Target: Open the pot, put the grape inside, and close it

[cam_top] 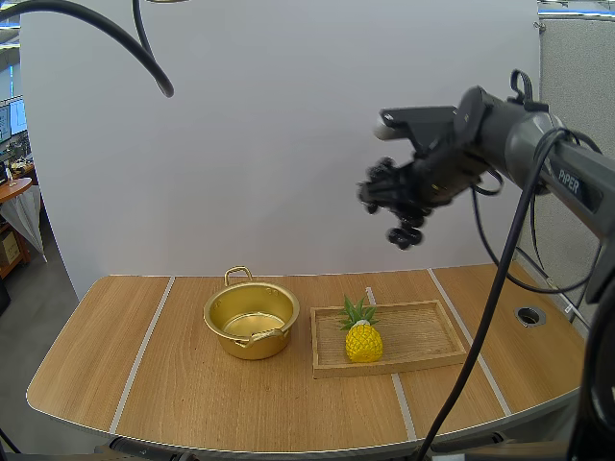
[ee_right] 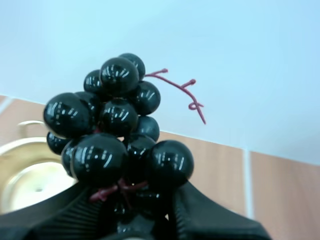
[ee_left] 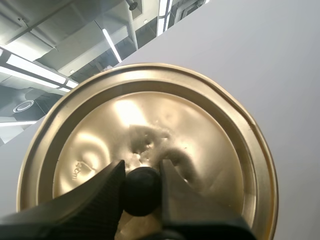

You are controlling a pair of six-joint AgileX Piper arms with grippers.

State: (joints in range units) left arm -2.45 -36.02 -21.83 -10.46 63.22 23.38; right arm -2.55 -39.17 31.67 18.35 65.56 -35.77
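Note:
In the high view the gold pot (cam_top: 251,322) stands uncovered on the table's left half. High above the tray, my right gripper (cam_top: 408,187) is shut on a bunch of dark grapes (cam_top: 380,192). Up close, its fingertips (ee_right: 135,210) pinch the glossy black grapes (ee_right: 115,135) at the base, with the red stem curling off the top and the pot (ee_right: 25,175) below and to the side. My left gripper (ee_left: 142,192) is shut on the black knob (ee_left: 142,190) of the gold lid (ee_left: 150,125), holding the lid up against the white wall.
A wooden tray (cam_top: 423,357) lies right of the pot with a yellow toy pineapple (cam_top: 363,338) standing at its left end. A round hole (cam_top: 529,315) sits in the tabletop at the far right. White tape lines cross the wood.

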